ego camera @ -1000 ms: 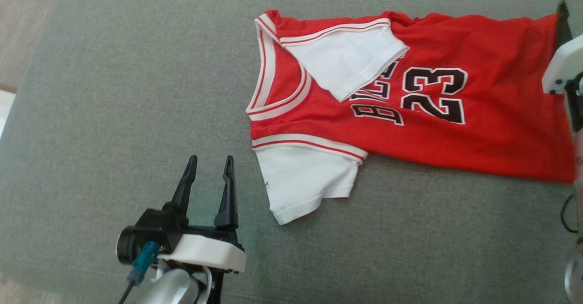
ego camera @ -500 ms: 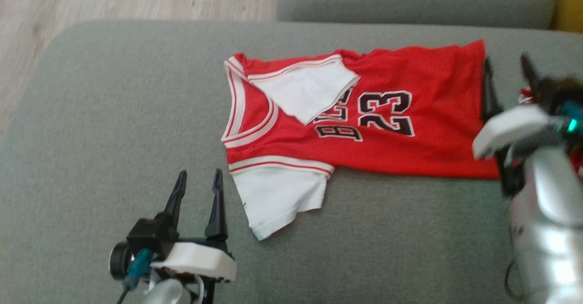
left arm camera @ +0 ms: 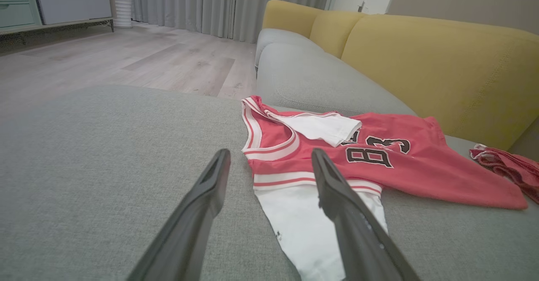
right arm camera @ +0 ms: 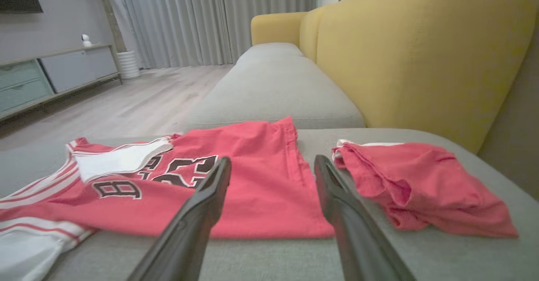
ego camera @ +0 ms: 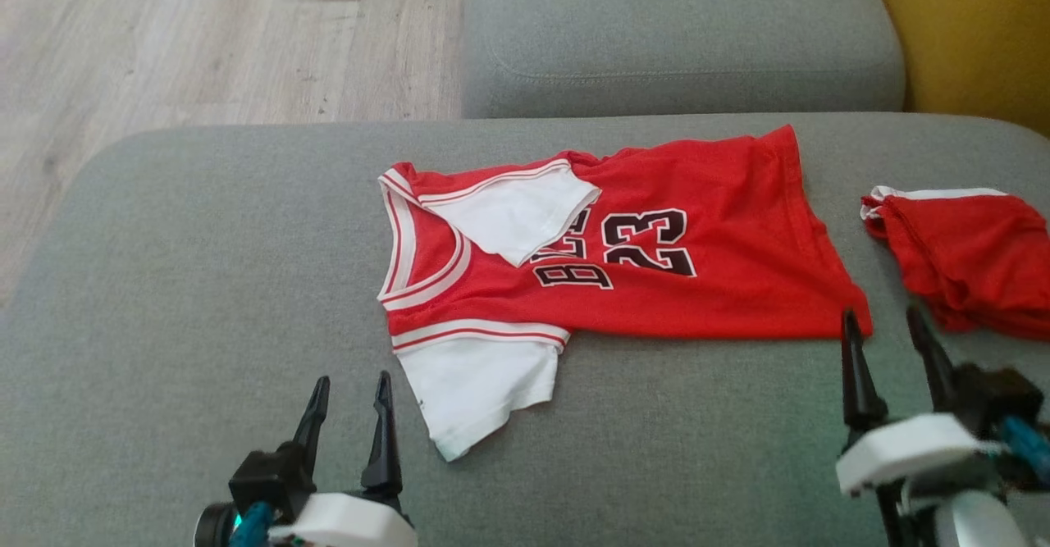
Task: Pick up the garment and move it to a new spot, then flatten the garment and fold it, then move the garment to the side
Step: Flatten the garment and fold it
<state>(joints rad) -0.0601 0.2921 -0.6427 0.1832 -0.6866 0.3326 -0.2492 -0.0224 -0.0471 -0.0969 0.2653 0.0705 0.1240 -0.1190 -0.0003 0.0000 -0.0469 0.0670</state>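
A red jersey [ego camera: 656, 284] with white sleeves and the number 23 lies spread on the grey sofa cushion [ego camera: 205, 284], collar to the left; one white sleeve is folded over its chest. The same jersey [left arm camera: 379, 163] [right arm camera: 252, 188] lies ahead of both wrist cameras. My left gripper [ego camera: 351, 387] is open near the cushion's front, just left of the lower white sleeve [ego camera: 472, 387], touching nothing. My right gripper [ego camera: 882, 321] is open at the jersey's lower right hem corner, empty.
Crumpled red shorts [ego camera: 968, 252] [right arm camera: 421, 188] lie on the cushion right of the jersey. A second grey seat cushion [ego camera: 681, 30] sits behind, a yellow backrest [ego camera: 968, 30] at the right, and wooden floor [ego camera: 164, 38] beyond the cushion's left edge.
The head camera tilted back, so the picture shifted down and left. My right gripper drew back from the jersey's right hem towards the front edge, uncovering the shorts. The left gripper stayed open.
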